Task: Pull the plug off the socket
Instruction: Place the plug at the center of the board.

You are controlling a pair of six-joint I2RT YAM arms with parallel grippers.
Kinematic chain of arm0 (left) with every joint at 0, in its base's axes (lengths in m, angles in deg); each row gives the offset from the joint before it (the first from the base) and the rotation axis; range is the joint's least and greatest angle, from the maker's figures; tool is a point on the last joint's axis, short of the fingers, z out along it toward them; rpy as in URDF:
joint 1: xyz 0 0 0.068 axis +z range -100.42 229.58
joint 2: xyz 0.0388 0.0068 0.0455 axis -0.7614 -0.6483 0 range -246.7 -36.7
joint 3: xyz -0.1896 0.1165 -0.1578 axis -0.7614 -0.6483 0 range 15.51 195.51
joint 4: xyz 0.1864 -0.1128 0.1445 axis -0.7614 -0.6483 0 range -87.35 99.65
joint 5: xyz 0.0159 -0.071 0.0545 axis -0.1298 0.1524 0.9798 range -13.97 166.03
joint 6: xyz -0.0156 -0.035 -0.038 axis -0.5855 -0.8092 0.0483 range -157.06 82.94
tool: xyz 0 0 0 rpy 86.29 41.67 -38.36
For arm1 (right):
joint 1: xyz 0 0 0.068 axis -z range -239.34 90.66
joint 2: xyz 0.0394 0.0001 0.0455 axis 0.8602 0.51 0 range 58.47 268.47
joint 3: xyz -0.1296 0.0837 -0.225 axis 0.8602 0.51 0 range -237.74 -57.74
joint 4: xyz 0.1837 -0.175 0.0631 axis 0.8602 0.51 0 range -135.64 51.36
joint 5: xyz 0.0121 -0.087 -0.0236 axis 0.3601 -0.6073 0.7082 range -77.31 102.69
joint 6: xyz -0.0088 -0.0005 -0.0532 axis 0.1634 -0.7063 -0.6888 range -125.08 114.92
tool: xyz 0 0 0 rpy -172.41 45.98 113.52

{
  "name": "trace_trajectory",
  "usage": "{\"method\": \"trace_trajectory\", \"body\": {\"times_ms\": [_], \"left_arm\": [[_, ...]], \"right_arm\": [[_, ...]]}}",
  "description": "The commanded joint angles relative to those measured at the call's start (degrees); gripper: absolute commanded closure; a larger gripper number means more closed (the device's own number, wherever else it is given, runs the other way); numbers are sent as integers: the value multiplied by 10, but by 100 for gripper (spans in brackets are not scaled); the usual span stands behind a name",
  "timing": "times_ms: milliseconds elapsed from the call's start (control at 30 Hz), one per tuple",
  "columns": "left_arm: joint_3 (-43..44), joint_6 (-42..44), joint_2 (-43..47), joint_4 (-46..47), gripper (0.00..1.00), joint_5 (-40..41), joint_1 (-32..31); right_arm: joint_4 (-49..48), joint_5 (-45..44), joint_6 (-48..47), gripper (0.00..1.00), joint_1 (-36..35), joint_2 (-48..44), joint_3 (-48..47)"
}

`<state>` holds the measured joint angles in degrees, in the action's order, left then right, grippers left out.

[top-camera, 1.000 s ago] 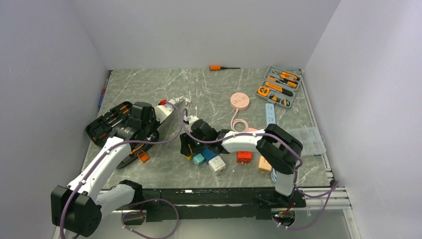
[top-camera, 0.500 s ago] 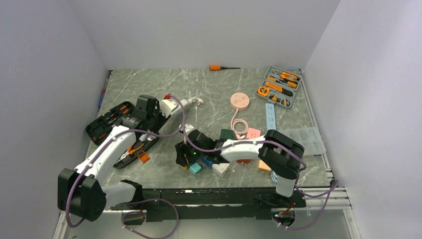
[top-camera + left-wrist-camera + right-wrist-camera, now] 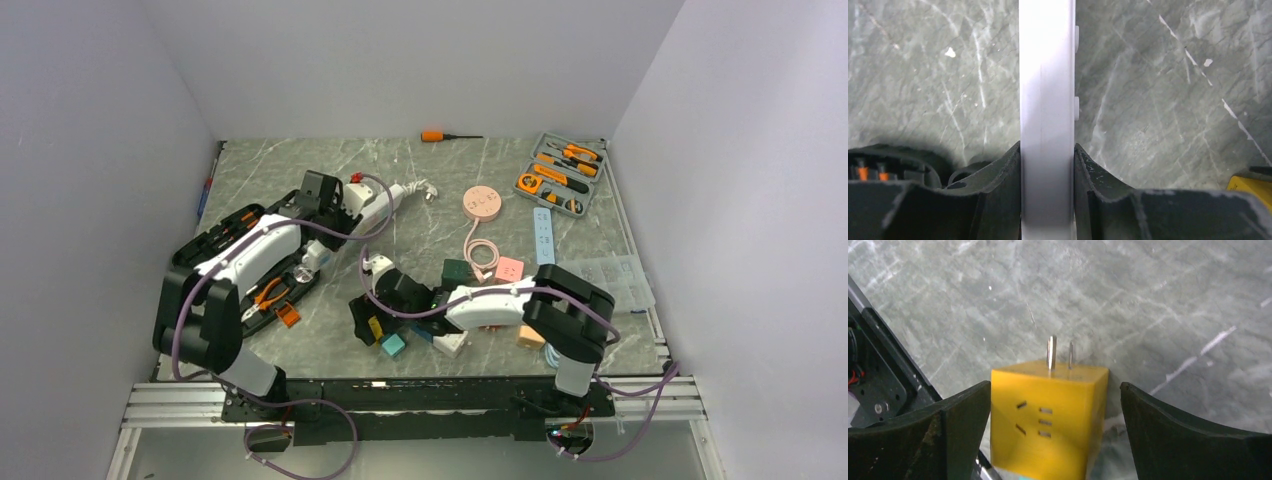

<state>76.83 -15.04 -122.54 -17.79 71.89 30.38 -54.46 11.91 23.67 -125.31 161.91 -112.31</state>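
Over the grey marble table (image 3: 430, 180), walled in white, we see the left gripper (image 3: 1047, 167) clamped on the white power strip (image 3: 1047, 75), whose long axis runs straight out from the fingers. The right gripper (image 3: 1054, 395) stands wide open around the yellow plug (image 3: 1048, 435), whose bare prongs point away from the wrist. It is well apart from the strip, and the right arm is nearer. A black tool case (image 3: 186, 262) and a grey tray (image 3: 593, 182) hold tools.

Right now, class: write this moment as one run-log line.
left gripper: shut on white power strip | right gripper: open around yellow plug | prongs: bare, off the strip
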Motion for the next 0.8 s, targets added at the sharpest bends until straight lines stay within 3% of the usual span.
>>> {"method": "trace_trajectory", "body": {"times_ms": [0, 133, 300, 367, 433, 500, 667, 767], "left_arm": [[46, -23, -34, -5, 82, -44, -8], [62, -31, -56, -18, 74, -55, -9], [59, -27, -56, -33, 51, -55, -10], [67, -25, -50, -48, 34, -50, -10], [88, -24, -36, -79, 2, -49, -9], [121, -23, -18, -128, 1, -47, -9], [225, 8, 46, -272, 1, -73, -1], [259, 16, 81, -322, 1, -79, 0]], "right_arm": [[66, -43, -23, 0, -4, -80, 12], [117, -78, -32, 0, -4, -156, 21], [185, -125, -24, 0, 3, -243, 45], [215, -138, -17, 0, 9, -264, 54], [244, -149, -5, 1, 10, -287, 65], [273, -156, 15, 3, 10, -312, 80], [319, -152, 84, 23, 8, -368, 145], [327, -160, 109, 19, 9, -390, 179]]}}
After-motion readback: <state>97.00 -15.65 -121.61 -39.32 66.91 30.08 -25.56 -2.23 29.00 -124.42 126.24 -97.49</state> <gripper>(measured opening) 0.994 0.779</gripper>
